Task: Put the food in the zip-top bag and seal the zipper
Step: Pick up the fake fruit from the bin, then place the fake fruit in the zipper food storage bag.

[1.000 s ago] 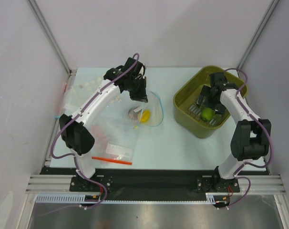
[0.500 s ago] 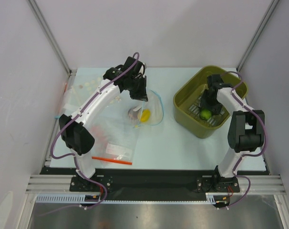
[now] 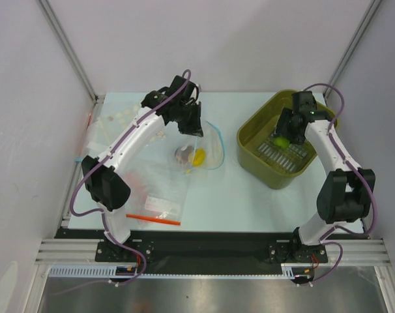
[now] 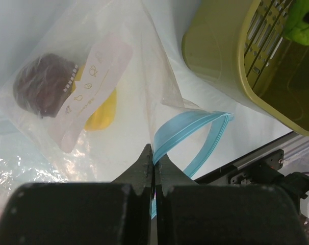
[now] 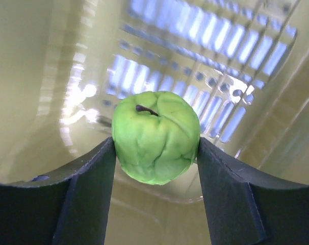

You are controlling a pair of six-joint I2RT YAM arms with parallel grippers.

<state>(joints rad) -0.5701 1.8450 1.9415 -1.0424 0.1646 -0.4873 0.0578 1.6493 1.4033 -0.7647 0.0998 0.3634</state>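
Reaching down into the olive bin (image 3: 253, 140), the right gripper (image 5: 155, 153) now pinches the green apple (image 5: 153, 135), lifted since a second ago, while the left gripper (image 4: 154, 158) stays clamped on the blue zipper (image 4: 187, 132).

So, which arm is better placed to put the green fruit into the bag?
Right. The right fingers grip the green fruit within the olive basket. The left fingers are shut on the blue zipper, holding the zip-top bag's mouth open, with the dark red fruit and yellow fruit inside.
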